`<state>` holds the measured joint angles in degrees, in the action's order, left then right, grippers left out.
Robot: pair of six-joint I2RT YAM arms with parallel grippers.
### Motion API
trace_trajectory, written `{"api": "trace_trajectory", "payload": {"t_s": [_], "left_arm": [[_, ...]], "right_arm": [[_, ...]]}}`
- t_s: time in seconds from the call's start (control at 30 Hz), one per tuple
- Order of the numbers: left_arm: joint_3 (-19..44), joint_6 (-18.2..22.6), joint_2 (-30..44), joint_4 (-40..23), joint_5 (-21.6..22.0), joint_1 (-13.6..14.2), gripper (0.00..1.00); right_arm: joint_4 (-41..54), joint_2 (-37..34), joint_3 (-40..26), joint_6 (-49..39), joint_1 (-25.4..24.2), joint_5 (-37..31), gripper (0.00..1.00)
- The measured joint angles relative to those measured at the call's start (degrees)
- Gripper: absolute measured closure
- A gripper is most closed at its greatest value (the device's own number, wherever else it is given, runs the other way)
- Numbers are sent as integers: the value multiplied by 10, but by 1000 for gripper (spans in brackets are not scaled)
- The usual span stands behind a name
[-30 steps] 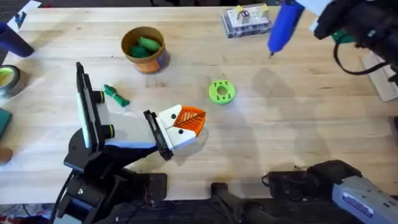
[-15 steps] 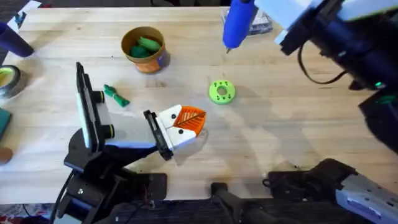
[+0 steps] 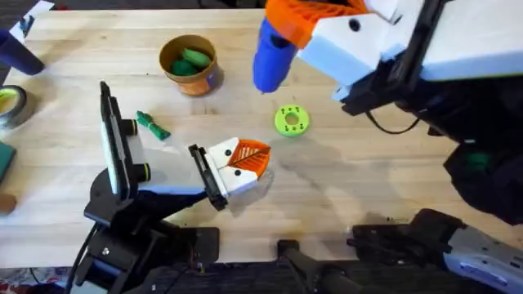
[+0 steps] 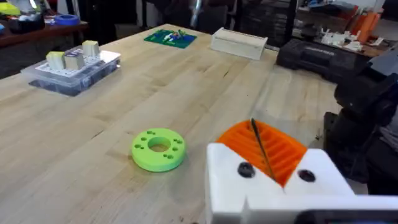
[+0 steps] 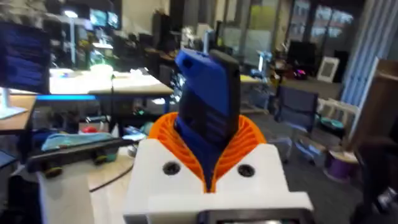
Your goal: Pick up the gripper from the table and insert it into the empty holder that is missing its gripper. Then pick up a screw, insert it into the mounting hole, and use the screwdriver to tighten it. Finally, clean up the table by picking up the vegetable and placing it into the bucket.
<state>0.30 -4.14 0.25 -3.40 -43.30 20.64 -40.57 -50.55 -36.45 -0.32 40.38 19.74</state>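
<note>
High over the table's far middle, my right gripper [image 3: 296, 18] is shut on the blue screwdriver [image 3: 268, 55], whose tip points down. The right wrist view has the screwdriver [image 5: 208, 87] clamped between the orange pads of that gripper [image 5: 208, 140]. The green holed ring [image 3: 291, 120] lies just below the tip in the overhead view. My left gripper [image 3: 248, 158] is held above the table near its middle, its orange ribbed pads pressed together, a short way from the ring [image 4: 158, 148]. The green vegetable [image 3: 153, 125] lies to its left. The tan bucket [image 3: 205, 80] stands at the back left with green pieces inside. The loose gripper piece and the screw are out of view.
A clear parts box [image 4: 71, 68], a wooden block [image 4: 239, 43] and a green board [image 4: 171, 37] sit along the far side. A tape roll [image 3: 10, 106] and a blue object [image 3: 16, 51] are at the left edge. Bare wood lies right of the ring.
My right arm has swung left from the far right corner and risen toward the camera, carrying the screwdriver to a spot near the ring. The left arm has stayed still.
</note>
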Motion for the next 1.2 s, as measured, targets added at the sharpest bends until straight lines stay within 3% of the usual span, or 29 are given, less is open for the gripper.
{"api": "trace_trajectory", "payload": {"t_s": [0.4,1.2], "left_arm": [[0,0,0,0,0,0,988],[0,0,0,0,0,0,988]], "right_arm": [[-83,-100,0,37,82,8,975],[-63,-108,0,137,86,9,975]]}}
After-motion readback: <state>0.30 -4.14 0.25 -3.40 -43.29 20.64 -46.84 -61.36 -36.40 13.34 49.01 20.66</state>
